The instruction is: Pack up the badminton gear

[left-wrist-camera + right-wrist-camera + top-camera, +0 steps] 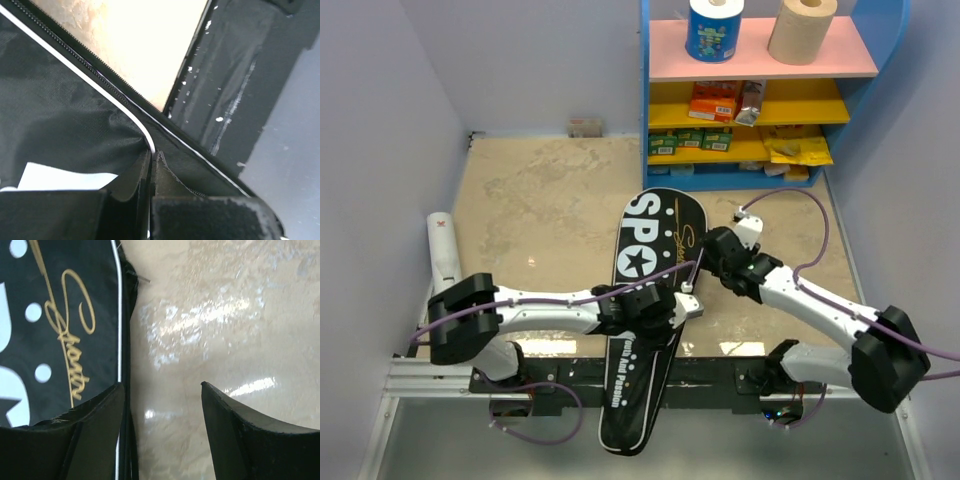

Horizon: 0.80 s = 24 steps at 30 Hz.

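Black racket-shaped fabric cover (655,250), lettered "SPORT" in white, is laid flat on the beige marbled table (540,190). The wide head is pointed far, and the narrow handle end is hung past the near edge over the black mounting rail (720,375).

Left gripper (680,305) is placed at the cover's right edge, about mid-length. In the left wrist view the fingers (125,185) are seen pressed together on the cover's (60,110) edge, with the white-piped seam pinched between them. The zipper track (85,62) is seen running along that edge.

Right gripper (703,258) is held just far of the left one, also at the cover's right edge. Its jaws are spread apart and nothing is held. In the right wrist view (162,390) the left finger (95,415) is seen over the cover's (60,315) piped rim, beside the gold script. The right finger is seen over bare tabletop (225,315). Contact with the fabric cannot be told.

Long white tube (444,250) with a red mark is laid at the table's left edge, well apart from the cover.

Blue shelf unit (865,40) is set at the far right, with two paper rolls (715,28) on its pink top shelf and coloured packets (715,100) on the yellow shelves below.
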Available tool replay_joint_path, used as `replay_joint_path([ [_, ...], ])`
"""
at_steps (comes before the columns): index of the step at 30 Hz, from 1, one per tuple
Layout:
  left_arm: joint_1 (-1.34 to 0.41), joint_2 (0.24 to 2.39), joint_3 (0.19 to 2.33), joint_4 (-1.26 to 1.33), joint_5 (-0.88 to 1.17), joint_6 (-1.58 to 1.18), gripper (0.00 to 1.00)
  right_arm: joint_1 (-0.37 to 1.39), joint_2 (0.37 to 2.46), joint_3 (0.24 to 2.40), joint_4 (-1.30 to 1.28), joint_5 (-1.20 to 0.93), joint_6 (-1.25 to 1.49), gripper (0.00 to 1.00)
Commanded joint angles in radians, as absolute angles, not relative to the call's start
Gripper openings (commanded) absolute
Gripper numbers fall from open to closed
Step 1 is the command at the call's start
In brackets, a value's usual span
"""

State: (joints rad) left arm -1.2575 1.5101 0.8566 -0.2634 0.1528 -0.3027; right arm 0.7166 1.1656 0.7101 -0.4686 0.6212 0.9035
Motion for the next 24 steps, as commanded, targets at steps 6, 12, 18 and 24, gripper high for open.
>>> replay_joint_path([
  [6,-1.230,1.591,0.924,-0.268,-0.041,-0.202,0.00,0.439,1.367,0.791,-0.195,0.366,0.638,0.64],
  [12,-1.230,1.514,0.881,-0.284,-0.069,-0.242,0.00,0.405,1.483,0.851,-0.183,0.301,0.473,0.60],
  [18,-1.204,1.441,0.827,-0.336,-0.163,-0.334,0.00,0.403,1.508,0.888,-0.224,0.290,0.322,0.55],
  [24,-1.177,1.388,0.764,-0.351,-0.184,-0.368,0.00,0.400,1.552,0.943,-0.285,0.245,0.238,0.49],
])
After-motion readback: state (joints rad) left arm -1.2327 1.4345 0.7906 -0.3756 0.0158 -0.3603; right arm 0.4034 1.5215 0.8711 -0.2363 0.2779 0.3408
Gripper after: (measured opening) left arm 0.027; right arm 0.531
